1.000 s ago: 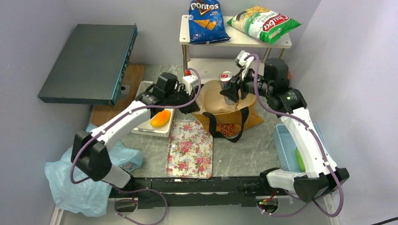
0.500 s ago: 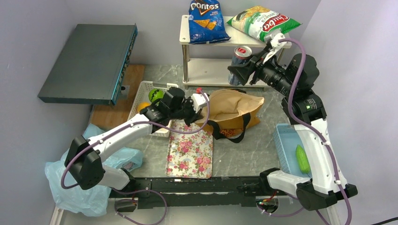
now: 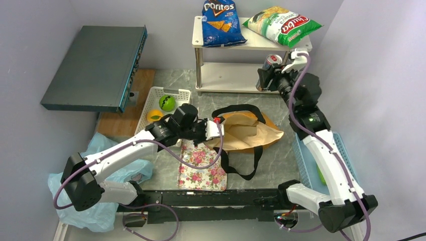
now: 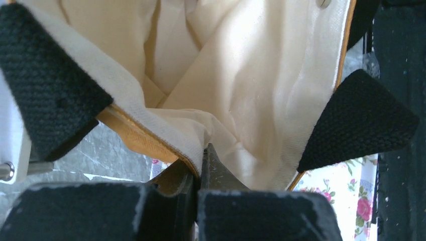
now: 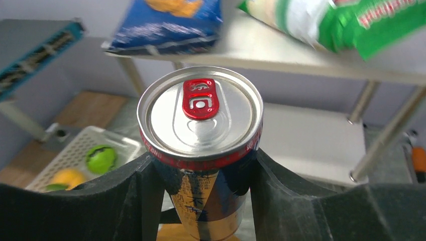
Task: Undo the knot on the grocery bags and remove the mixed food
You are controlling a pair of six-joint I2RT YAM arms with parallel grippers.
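The orange-tan tote (image 3: 251, 131) lies slumped mid-table, its black straps (image 3: 241, 108) loose and untied. My left gripper (image 3: 215, 131) is shut on the tote's rim; the left wrist view shows its cream lining (image 4: 241, 90) pinched between the jaws. My right gripper (image 3: 268, 75) is shut on the slim silver can (image 3: 272, 61), held in the air near the shelf's lower level; the can (image 5: 201, 135) fills the right wrist view. A green fruit (image 3: 167, 102) and an orange fruit (image 3: 153, 115) sit in the white basket (image 3: 177, 92). The green-white chip bag (image 3: 283, 24) lies on the shelf top. The light-blue plastic bag (image 3: 80, 196) lies at the near left.
A white two-level shelf (image 3: 231, 80) stands at the back with a blue Doritos bag (image 3: 221, 20) on top. A floral tray (image 3: 203, 160) lies in front of the tote. A blue basket (image 3: 304, 155) with a green vegetable (image 3: 320, 174) sits at the right. A dark flat box (image 3: 95, 65) is at the back left.
My right gripper lifted the can out of the tote and carried it back and right to the shelf. My left gripper pulled the tote's rim down and forward; the tote slumped.
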